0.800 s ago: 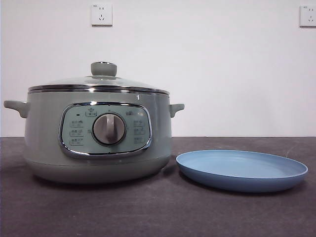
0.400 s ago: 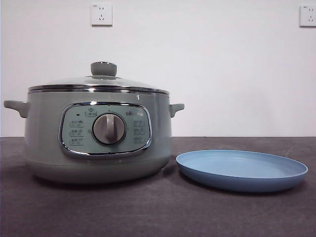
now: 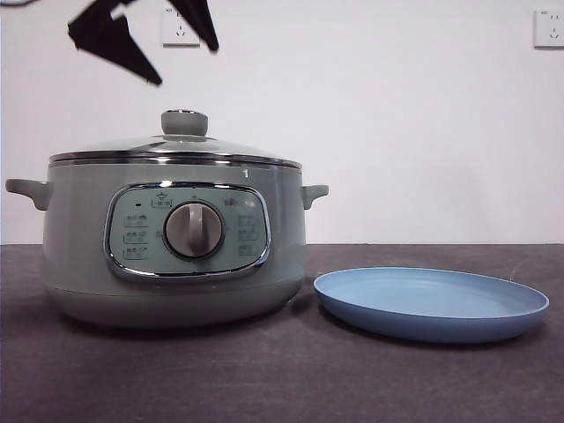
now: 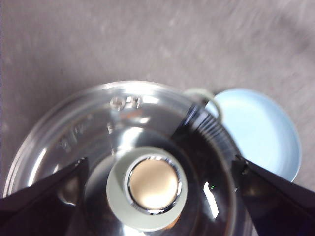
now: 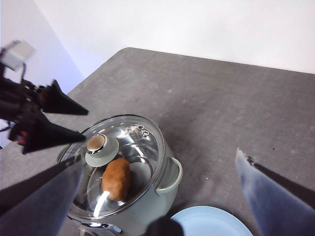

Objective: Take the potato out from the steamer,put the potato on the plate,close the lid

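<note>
The steamer (image 3: 176, 242) sits on the dark gray table (image 3: 282, 379), w/ the lid (image 3: 176, 148) shut on top. The potato (image 5: 116, 178) is inside the pot, seen thru the glass in the right wrist view, just beside the lid's green knob (image 3: 185, 122). So the lid is in the way of the potato.

The left gripper (image 3: 145, 44) hangs in the air above the knob, a bit to one side, not touching it. Its 2 black jaws are spread wide, one on each side of the knob in the left wrist view.

The right gripper (image 5: 157, 196) is higher up & well away from the pot, looking down on it. Its jaws are wide apart too, w/ nothing between them.

The plate (image 3: 432, 304) lies flat on the table just beside the steamer, near its side handle (image 3: 315, 193). Nothing is on it.

Behind is a white wall w/ 2 sockets: one (image 3: 181, 26) above the pot, partly hidden by the left gripper, and one (image 3: 549, 28) at the far corner.
</note>
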Motion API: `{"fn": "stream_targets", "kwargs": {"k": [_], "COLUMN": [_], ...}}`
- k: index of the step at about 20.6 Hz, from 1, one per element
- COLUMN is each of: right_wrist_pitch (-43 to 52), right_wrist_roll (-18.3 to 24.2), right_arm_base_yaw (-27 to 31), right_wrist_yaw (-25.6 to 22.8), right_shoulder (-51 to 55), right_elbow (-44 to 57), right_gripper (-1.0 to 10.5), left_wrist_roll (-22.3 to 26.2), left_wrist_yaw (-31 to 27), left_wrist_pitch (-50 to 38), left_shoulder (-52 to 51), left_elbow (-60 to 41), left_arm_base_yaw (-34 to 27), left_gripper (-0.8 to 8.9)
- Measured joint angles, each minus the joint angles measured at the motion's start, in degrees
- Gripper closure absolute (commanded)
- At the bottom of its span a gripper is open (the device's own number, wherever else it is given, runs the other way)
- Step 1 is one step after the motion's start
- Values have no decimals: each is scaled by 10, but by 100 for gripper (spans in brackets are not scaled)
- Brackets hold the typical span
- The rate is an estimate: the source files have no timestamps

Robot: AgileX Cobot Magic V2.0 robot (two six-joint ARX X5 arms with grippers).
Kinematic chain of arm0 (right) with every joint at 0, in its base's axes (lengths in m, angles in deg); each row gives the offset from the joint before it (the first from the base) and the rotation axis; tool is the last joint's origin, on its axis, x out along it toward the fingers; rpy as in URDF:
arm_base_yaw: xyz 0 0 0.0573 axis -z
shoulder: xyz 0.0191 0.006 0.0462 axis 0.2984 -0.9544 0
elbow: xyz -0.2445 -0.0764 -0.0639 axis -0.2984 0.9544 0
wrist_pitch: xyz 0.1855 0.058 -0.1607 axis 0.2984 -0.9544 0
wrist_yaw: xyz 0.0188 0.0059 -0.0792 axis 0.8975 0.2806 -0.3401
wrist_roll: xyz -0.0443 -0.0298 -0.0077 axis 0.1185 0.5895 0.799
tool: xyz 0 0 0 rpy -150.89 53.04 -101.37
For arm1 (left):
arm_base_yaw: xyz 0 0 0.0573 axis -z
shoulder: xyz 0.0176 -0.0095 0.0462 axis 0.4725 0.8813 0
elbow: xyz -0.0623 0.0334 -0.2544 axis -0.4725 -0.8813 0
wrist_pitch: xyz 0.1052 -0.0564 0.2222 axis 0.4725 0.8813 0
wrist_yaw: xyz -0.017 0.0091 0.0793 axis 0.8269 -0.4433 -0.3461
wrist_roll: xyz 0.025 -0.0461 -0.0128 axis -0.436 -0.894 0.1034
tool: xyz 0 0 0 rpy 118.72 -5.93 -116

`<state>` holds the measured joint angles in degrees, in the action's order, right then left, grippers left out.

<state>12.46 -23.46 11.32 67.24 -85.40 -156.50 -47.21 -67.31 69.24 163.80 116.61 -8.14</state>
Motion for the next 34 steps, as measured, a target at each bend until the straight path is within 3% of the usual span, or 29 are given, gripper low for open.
{"fn": "stream_targets", "kwargs": {"k": [12, 24, 25, 28, 29, 34], "right_wrist_pitch": [-5, -13, -14, -14, -14, -15], "right_wrist_roll": [-2, -2, -2, -2, -2, -3], "right_arm_base_yaw": [0, 0, 0, 0, 0, 0], "right_wrist_yaw": [0, 0, 0, 0, 0, 1], "right_shoulder": [0, 0, 0, 0, 0, 0], "right_elbow": [0, 0, 0, 0, 0, 0], "right_gripper": [258, 259, 258, 259, 259, 259], "left_wrist_roll": [7, 9, 9, 11, 12, 22], "left_wrist_yaw": [-69, -73, -73, -78, -80, -79], "left_wrist_pitch": [34, 32, 33, 37, 42, 58], "left_shoulder": [40, 67, 67, 67, 67, 65], "left_elbow": [0, 0, 0, 1, 2, 10], "left_arm_base_yaw": [34, 37, 37, 38, 37, 39], "left_gripper": [322, 337, 413, 764, 829, 822]}}
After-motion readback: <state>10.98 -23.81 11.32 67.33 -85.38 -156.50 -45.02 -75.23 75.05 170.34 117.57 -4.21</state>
